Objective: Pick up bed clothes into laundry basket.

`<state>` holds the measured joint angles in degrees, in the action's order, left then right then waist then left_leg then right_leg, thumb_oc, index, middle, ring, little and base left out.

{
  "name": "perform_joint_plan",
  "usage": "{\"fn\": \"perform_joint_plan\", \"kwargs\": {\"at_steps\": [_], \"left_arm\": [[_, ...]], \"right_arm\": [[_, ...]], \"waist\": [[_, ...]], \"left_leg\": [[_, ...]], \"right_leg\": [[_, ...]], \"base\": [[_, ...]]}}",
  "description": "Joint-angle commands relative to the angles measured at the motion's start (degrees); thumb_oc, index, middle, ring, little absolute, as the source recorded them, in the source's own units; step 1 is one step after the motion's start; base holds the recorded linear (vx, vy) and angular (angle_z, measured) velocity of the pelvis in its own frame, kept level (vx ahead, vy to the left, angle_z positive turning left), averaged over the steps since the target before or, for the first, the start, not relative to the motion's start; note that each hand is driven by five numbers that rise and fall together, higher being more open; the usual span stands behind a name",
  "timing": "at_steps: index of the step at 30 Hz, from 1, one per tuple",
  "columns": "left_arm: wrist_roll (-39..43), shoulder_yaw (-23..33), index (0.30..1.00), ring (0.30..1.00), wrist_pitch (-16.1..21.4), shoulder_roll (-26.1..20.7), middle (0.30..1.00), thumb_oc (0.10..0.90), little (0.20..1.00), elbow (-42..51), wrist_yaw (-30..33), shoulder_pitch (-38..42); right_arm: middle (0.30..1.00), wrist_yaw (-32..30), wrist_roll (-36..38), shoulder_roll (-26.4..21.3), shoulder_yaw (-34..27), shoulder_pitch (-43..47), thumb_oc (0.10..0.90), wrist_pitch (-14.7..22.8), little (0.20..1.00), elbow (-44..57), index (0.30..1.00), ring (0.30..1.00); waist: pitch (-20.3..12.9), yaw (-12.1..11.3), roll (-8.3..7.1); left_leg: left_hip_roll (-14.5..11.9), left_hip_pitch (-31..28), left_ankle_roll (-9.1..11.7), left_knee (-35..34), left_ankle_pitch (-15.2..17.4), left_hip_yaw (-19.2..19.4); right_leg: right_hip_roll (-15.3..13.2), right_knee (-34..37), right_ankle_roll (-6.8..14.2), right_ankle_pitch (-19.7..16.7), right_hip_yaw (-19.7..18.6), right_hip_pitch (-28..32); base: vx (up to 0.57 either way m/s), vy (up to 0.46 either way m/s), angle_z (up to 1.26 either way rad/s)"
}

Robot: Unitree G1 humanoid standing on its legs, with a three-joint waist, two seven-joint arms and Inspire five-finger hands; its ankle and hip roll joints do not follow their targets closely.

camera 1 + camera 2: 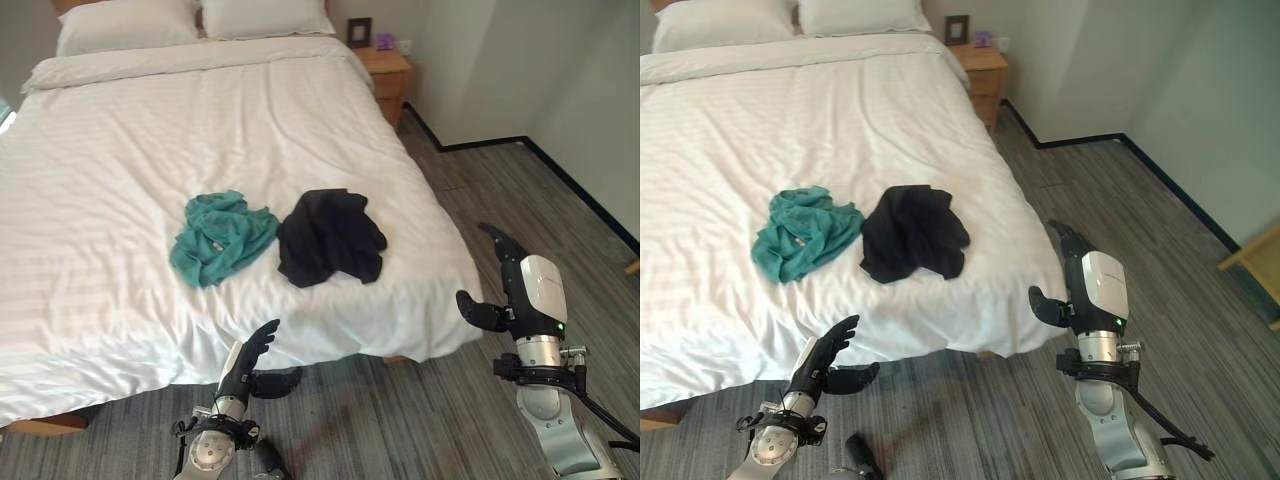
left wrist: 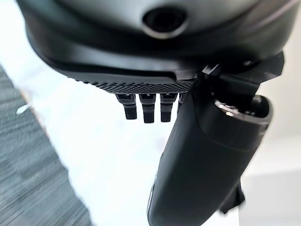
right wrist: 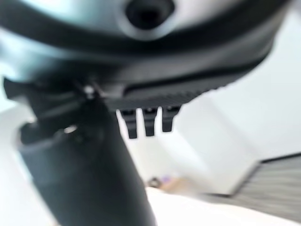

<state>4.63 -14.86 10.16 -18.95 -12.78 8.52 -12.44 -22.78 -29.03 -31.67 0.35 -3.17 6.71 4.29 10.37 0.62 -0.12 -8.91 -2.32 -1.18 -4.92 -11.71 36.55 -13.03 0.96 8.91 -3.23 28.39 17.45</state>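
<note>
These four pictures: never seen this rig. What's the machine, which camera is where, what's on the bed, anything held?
It is a two-legged humanoid robot with two arms ending in dark fingered hands. The two wide pictures come from a stereo camera on its head, looking down at a white bed. The two close-ups come from wrist cameras looking along each hand. On the bed lie a teal garment and, just beside it, a black garment, both crumpled. The left hand is at the foot of the bed and the right hand is off its corner. Both are open and hold nothing. A wooden nightstand stands by the head of the bed.

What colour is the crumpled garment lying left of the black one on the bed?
Teal green garment, beside the black garment; clearest in the left eye view.
</note>
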Motion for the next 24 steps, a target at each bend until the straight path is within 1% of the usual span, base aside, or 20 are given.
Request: {"fn": "perform_joint_plan", "kwargs": {"at_steps": [1,2,4,5,6,7,8,9,10,11,12,13,14,15,17,19,20,21,22,24], "left_arm": [[2.4,-0.8,0.900,0.900,4.1,1.3,0.900,0.800,0.900,4.5,0.3,2.8],[3.7,-1.7,0.900,0.900,3.7,0.7,0.900,0.800,0.900,3.4,0.5,3.6],[4.3,-2.0,0.900,0.900,3.9,0.0,0.900,0.800,0.900,3.1,0.8,4.6],[4.4,-2.0,0.900,0.900,3.9,-0.2,0.900,0.800,0.900,2.6,0.7,5.0],[4.7,-2.0,0.900,0.900,4.1,-0.3,0.900,0.800,0.900,1.8,0.4,5.3],[4.9,-2.2,0.900,0.900,4.2,-0.2,0.900,0.800,0.900,1.1,0.1,5.5],[5.2,-3.0,0.900,0.900,4.0,0.0,0.900,0.800,0.900,0.7,-0.6,5.6],[5.6,-3.2,0.900,0.900,3.7,-0.3,0.900,0.800,0.900,-0.2,-0.6,6.0],[5.6,-3.1,0.900,0.900,3.7,-0.3,0.900,0.800,0.900,-0.3,-0.6,6.1],[6.8,-3.0,0.900,0.900,4.4,-0.5,0.900,0.800,0.900,-0.3,-1.0,5.8],[7.4,-2.5,0.900,0.900,4.1,-0.7,0.900,0.800,0.900,-0.3,-1.3,5.4],[7.9,-2.3,0.900,0.900,4.0,-0.2,0.900,0.800,0.900,-0.5,-1.8,4.2],[8.4,-1.8,0.900,0.900,3.9,-0.1,0.900,0.800,0.900,-0.7,-2.0,3.5],[8.5,-1.7,0.900,0.900,3.9,-0.1,0.900,0.800,0.900,-0.6,-2.1,3.4],[9.8,-1.3,0.900,0.900,4.0,0.3,0.900,0.800,0.900,-1.7,-3.4,1.3],[10.4,-1.3,0.900,0.900,3.8,0.2,0.900,0.800,0.900,-2.7,-3.9,0.7],[10.5,-1.3,0.900,0.900,3.8,0.3,0.900,0.800,0.900,-2.8,-3.9,0.7],[10.9,-1.3,0.900,0.900,3.7,0.1,0.900,0.800,0.900,-3.2,-3.9,0.4],[11.0,-1.1,0.900,0.900,3.7,0.2,0.900,0.800,0.900,-3.2,-3.9,0.5],[11.6,-0.9,0.900,0.900,3.7,0.5,0.900,0.800,0.900,-4.9,-3.2,0.5]], "right_arm": [[0.900,-6.7,-0.8,-4.9,-3.8,14.2,0.800,1.8,0.900,1.1,0.900,0.900],[0.900,-6.1,-0.1,-5.6,-2.3,17.5,0.800,1.1,0.900,-0.4,0.900,0.900],[0.900,-5.4,0.6,-6.5,-0.5,20.3,0.800,0.8,0.900,-1.9,0.900,0.900],[0.900,-4.5,0.9,-7.0,0.7,21.6,0.800,0.7,0.900,-2.5,0.900,0.900],[0.900,-3.3,1.2,-7.6,2.1,22.6,0.800,0.8,0.900,-3.5,0.900,0.900],[0.900,-2.5,1.1,-8.4,3.3,23.4,0.800,0.6,0.900,-4.3,0.900,0.900],[0.900,-0.9,1.4,-9.9,5.1,23.4,0.800,0.3,0.900,-6.3,0.900,0.900],[0.900,-0.5,1.6,-11.4,6.8,23.9,0.800,0.3,0.900,-8.6,0.900,0.900],[0.900,-0.6,1.7,-11.4,7.0,24.2,0.800,0.4,0.900,-8.8,0.900,0.900],[0.900,0.6,2.3,-11.4,7.7,25.2,0.800,-0.5,0.900,-11.0,0.900,0.900],[0.900,1.2,2.1,-11.7,9.7,27.6,0.800,-0.9,0.900,-12.0,0.900,0.900],[0.900,2.6,3.5,-10.0,12.0,30.1,0.800,-1.2,0.900,-15.3,0.900,0.900],[0.900,3.2,3.5,-9.7,13.0,31.1,0.800,-1.2,0.900,-16.6,0.900,0.900],[0.900,3.2,3.5,-9.6,13.2,31.4,0.800,-1.1,0.900,-16.8,0.900,0.900],[0.900,4.8,5.2,-7.7,16.3,34.0,0.800,-1.0,0.900,-23.0,0.900,0.900],[0.900,5.3,4.7,-7.2,19.3,36.3,0.800,-0.8,0.900,-27.0,0.900,0.900],[0.900,5.2,4.8,-7.1,19.5,36.6,0.800,-0.7,0.900,-27.3,0.900,0.900],[0.900,5.6,3.8,-6.5,21.9,38.7,0.800,-0.8,0.900,-29.6,0.900,0.900],[0.900,5.5,3.8,-6.4,22.2,39.1,0.800,-0.7,0.900,-29.9,0.900,0.900],[0.900,5.7,3.0,-4.6,24.4,41.9,0.800,-1.1,0.900,-32.0,0.900,0.900]], "waist": [[-1.6,-2.0,1.49],[-0.9,-2.7,1.46],[0.2,-2.1,1.36],[0.3,-2.2,1.36],[0.4,-2.5,0.92],[0.6,-2.4,0.44],[0.7,-1.5,-0.87],[0.8,-1.2,-1.84],[0.7,-1.1,-1.82],[0.3,-1.5,-2.06],[0.3,-2.2,-2.39],[-0.4,-4.0,-2.62],[-1.1,-4.6,-2.66],[-1.1,-4.4,-2.67],[-2.2,-6.6,-2.35],[-2.3,-8.1,-2.20],[-2.3,-8.0,-2.16],[-2.0,-9.5,-1.82],[-2.1,-9.4,-1.76],[-1.4,-11.0,-1.22]], "left_leg": [[-4.7,-5.4,7.2,-0.1,9.9,2.5],[-4.7,-6.1,6.4,-0.1,11.2,1.5],[-4.2,-6.5,5.7,-0.1,12.3,0.2],[-4.4,-6.1,5.7,-0.1,12.5,-0.3],[-4.2,-6.0,5.8,-0.1,12.9,-1.1],[-3.9,-5.7,6.1,-0.1,13.2,-2.3],[-2.1,-5.6,6.3,-0.1,15.1,-5.5],[-1.4,-5.0,6.6,-0.1,16.6,-7.3],[-1.4,-4.8,6.5,-0.1,16.4,-7.3],[-1.2,-4.6,6.9,-0.1,15.8,-7.9],[-1.1,-5.0,7.0,-0.1,15.5,-7.7],[-1.4,-4.7,7.5,-0.1,14.6,-7.7],[-1.4,-4.4,7.6,-0.1,14.4,-7.8],[-1.4,-4.4,7.6,-0.1,14.4,-7.9],[-1.8,-3.4,8.2,-0.1,13.0,-9.2],[-2.4,-2.8,8.6,-0.1,12.2,-9.8],[-2.4,-2.7,8.6,-0.1,12.2,-9.8],[-3.1,-2.0,9.2,-0.1,11.3,-10.0],[-3.2,-1.9,9.3,-0.1,11.2,-10.0],[-4.3,-0.6,10.4,-0.1,10.3,-10.4]], "right_leg": [[4.7,-6.3,-1.0,11.1,1.7,-2.6],[2.6,-15.8,0.6,11.1,2.0,-5.9],[0.0,-24.6,1.7,9.3,0.1,-11.8],[-0.4,-24.5,1.2,9.2,-0.6,-13.3],[-1.1,-22.2,0.7,10.2,-0.9,-13.7],[-0.7,-18.7,-0.1,10.5,-2.1,-14.5],[2.0,-11.6,-0.8,10.6,-7.6,-16.2],[3.4,-6.1,-0.9,9.8,-10.7,-17.2],[3.5,-5.6,-1.0,9.4,-10.6,-17.2],[3.3,-3.4,-0.9,8.5,-9.6,-16.0],[2.6,-1.5,-0.6,7.1,-7.7,-14.7],[2.9,0.6,-0.9,6.0,-6.1,-13.0],[3.0,2.2,-0.9,5.4,-5.0,-12.0],[3.1,2.6,-0.9,5.2,-4.8,-11.8],[3.7,4.0,-0.9,5.4,-3.1,-9.7],[3.7,4.0,-0.8,5.6,-1.9,-9.2],[3.7,4.0,-0.9,5.6,-1.9,-9.3],[3.9,4.0,-0.8,5.9,-1.2,-9.5],[4.0,4.0,-0.8,5.9,-1.2,-9.7],[4.1,4.0,-0.6,6.1,-0.5,-10.6]], "base": [[0.12,0.111,-0.03],[0.10,0.095,0.06],[0.11,0.076,0.34],[0.08,-0.021,0.55],[0.06,-0.095,0.52],[0.14,-0.151,0.36],[0.18,-0.155,0.26],[0.16,-0.112,0.76],[0.08,-0.070,1.04],[0.02,-0.067,1.32],[0.06,-0.122,1.11],[0.09,-0.114,0.66],[0.08,-0.080,0.32],[0.07,-0.046,0.09],[0.11,-0.060,0.26],[0.06,-0.047,0.14],[0.02,-0.038,0.07],[0.01,-0.025,0.10],[-0.01,-0.036,0.10],[-0.05,-0.027,0.14]]}}
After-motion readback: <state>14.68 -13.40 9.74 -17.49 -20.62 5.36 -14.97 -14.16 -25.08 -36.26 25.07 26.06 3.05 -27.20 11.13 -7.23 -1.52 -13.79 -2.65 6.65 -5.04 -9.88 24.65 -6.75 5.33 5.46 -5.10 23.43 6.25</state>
